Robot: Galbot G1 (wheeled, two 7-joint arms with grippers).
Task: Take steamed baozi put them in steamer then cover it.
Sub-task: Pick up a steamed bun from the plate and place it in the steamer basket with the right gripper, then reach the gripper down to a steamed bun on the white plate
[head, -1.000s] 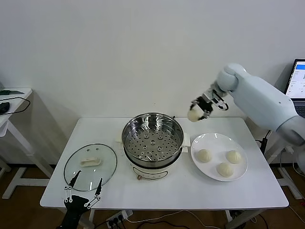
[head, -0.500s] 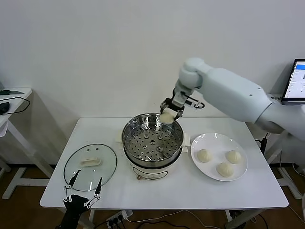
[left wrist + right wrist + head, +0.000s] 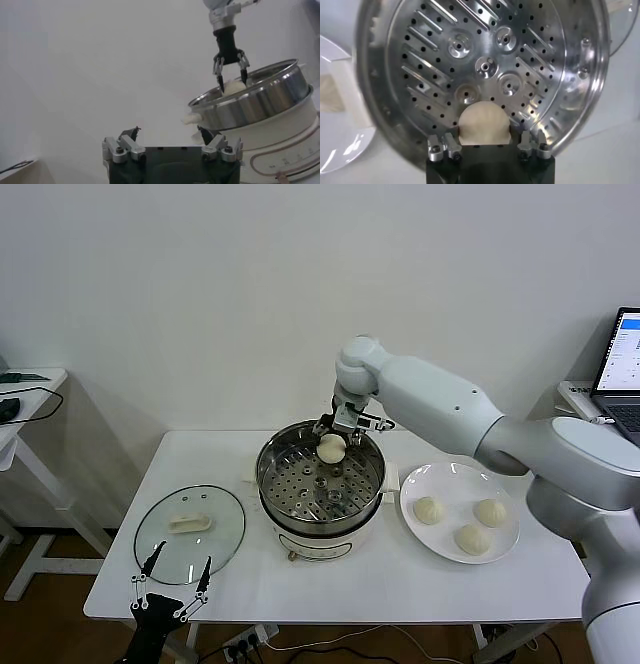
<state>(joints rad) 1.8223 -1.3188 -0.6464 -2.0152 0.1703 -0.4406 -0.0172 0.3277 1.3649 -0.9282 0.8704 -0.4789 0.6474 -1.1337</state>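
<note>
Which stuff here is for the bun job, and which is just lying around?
For the job:
bun in the right gripper
three buns on the plate
steamer pot
glass lid

Lying around:
laptop
side table
left gripper, waiting

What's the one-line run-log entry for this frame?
right gripper: shut on baozi, over steamer tray | left gripper: open, idle near glass lid | plate: three baozi | steamer: uncovered

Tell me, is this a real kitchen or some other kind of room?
Probably a robot test room, not a kitchen. The steamer, glass lid and plate of buns sit on a plain white table by a bare wall, with a laptop at the side.
</note>
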